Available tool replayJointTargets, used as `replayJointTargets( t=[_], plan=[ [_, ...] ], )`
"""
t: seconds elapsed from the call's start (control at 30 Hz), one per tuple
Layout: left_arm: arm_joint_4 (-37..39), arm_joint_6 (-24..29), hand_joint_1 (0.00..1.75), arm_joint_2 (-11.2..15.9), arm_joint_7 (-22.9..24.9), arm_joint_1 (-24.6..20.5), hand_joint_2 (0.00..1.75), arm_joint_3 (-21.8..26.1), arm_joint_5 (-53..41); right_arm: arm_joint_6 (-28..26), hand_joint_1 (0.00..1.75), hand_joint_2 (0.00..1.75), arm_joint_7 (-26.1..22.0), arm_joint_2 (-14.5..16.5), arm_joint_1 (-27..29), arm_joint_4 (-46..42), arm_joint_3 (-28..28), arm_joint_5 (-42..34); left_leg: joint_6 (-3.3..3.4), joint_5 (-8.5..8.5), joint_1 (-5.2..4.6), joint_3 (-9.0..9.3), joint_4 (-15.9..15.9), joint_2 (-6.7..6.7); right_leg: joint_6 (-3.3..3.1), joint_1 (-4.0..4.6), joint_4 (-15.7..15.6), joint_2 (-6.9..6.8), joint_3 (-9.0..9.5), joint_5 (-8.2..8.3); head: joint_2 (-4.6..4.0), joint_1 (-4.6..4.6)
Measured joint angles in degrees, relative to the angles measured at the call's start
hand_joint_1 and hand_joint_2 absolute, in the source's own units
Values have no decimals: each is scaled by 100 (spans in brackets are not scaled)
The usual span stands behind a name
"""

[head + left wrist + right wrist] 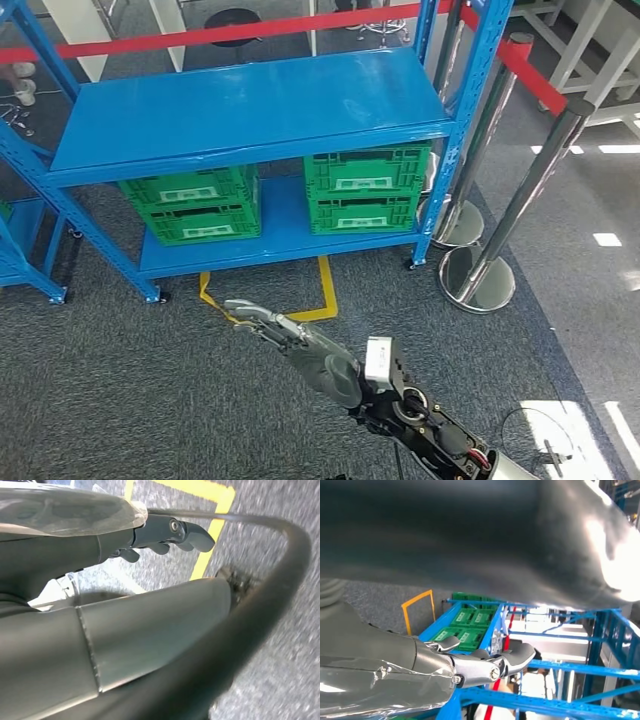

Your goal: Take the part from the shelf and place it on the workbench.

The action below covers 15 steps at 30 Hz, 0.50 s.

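A blue metal shelf (pixel 249 105) stands ahead on grey carpet. Two stacks of green crates (pixel 198 205) (pixel 364 187) sit side by side on its lower board; I cannot make out a part in them. My right hand (pixel 290 338) reaches forward low over the carpet, short of the shelf, with fingers stretched out and nothing in it. The right wrist view shows the same right hand (pixel 471 665) pointing toward the crates (pixel 465 630). My left hand (pixel 170 532) hangs over the floor, fingers extended and holding nothing.
Two chrome stanchions (pixel 483 275) (pixel 459 222) with a red belt (pixel 226 33) stand right of the shelf and run behind it. Yellow floor tape (pixel 326 290) marks a square in front of the shelf. Another blue frame (pixel 23 240) is at the left edge.
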Motion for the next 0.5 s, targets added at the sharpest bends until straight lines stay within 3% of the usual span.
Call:
replayJointTargets(
  t=[0.07, 0.1, 0.17, 0.23, 0.3, 0.37, 0.43, 0.47, 0.5],
  plan=[
    [2, 3, 0, -17, 5, 7, 0, 0, 1, 3, 0, 0, 6, 1, 0, 2, 11, 0, -125, -135, 89, 40, 133, -18, 163, -80, -647, -4, 218, 450, 0, 15],
    [3, 7, 0, -1, 5, 0, 0, 0, -1, 4, 0, 0, 9, 1, 1, 2, 14, -1, -193, -207, 116, 27, 237, -33, 202, -106, -939, 10, 332, 572, 0, 45],
    [5, 14, 0, 45, 5, -14, 0, 1, -4, 9, 0, 0, 21, 0, 18, 0, 17, -3, -291, -284, 108, -39, 395, -62, 135, -109, -1117, 49, 420, 552, 0, 58],
    [4, 17, 0, 51, 5, -15, 0, 2, -4, 24, 0, 0, 28, 0, 32, -3, 18, -9, -329, -289, 104, -75, 438, -71, -15, -102, -1084, 62, 418, 524, 0, 4],
    [4, 19, 0, 49, 3, -16, 0, 2, -4, 40, 0, 0, 27, 1, 22, -6, 19, -18, -353, -378, 119, -152, 611, -58, -95, -99, -1094, 57, 451, 502, 0, -54],
    [4, 19, 0, 41, 1, -26, 0, 2, -5, 49, 0, 0, 26, 2, 2, -9, 18, -24, -363, -639, 127, -504, 1257, -44, -157, -84, -1115, 41, 499, 480, 0, -93],
    [4, 19, 0, 22, 1, -23, 0, 2, -5, 53, 0, 0, 27, 1, -8, -8, 19, -26, -350, -881, 125, -1029, 2087, -43, -194, -51, -1123, 30, 523, 456, 0, -103],
    [4, 19, 0, 13, 0, -16, 0, 2, -5, 55, 0, 0, 28, 1, -8, -7, 20, -26, -327, -876, 120, -1212, 2310, -44, -214, -32, -1123, 31, 540, 442, 0, -103],
    [4, 19, 0, 6, -4, -10, 0, 2, -4, 55, 0, 0, 28, 1, -8, -7, 21, -26, -290, -749, 109, -1274, 2287, -45, -231, -14, -1124, 39, 562, 424, 0, -103]
  ],
)
